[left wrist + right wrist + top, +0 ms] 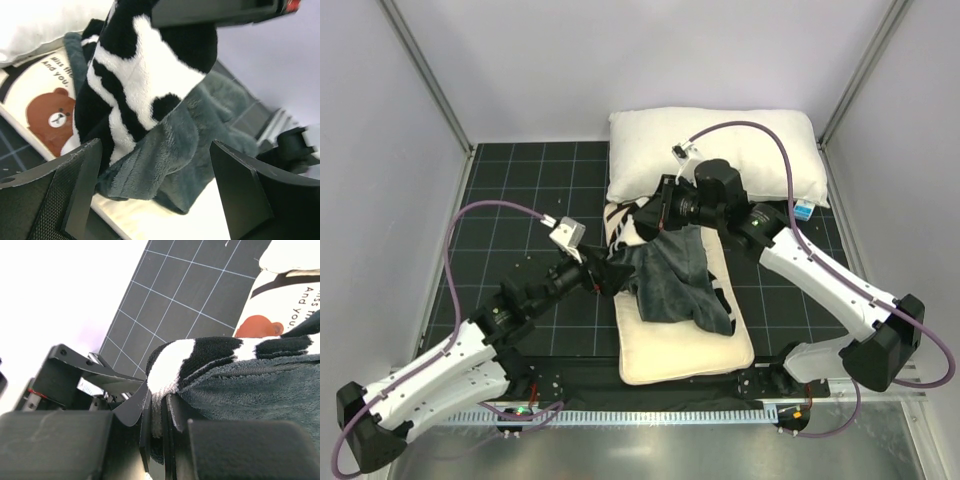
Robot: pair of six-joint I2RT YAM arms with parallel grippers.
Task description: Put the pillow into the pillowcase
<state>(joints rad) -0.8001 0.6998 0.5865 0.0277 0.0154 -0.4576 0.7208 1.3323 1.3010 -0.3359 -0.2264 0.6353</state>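
The pillowcase [670, 280] is the only container here, and it lies rumpled, dark grey side mostly up, across the middle of the pillow [680, 350]. The pillow rests flat on the worktop [520, 200], running from the middle toward the near edge. Its near end sticks out bare from under the cover. At its far end the brown bear face [52, 117] and the small dark text [57, 70] show beside the fabric. The pillow looks to be under the cover and not in it, though the folds hide the opening.

The right claw [645, 222] is clamped tight on a zebra-striped edge of the pillowcase at the pillow's far end, lifting that edge off the worktop. The left claw [612, 275] sits at the cover's left side with its fingers [75, 190] spread wide and gripping nothing, the hanging fabric just ahead of them.

A larger plain white pillow [720, 150] lies along the far edge, toward the far right corner. The worktop is black with a pale grid. Pale walls with metal posts close in the left, far and right sides.
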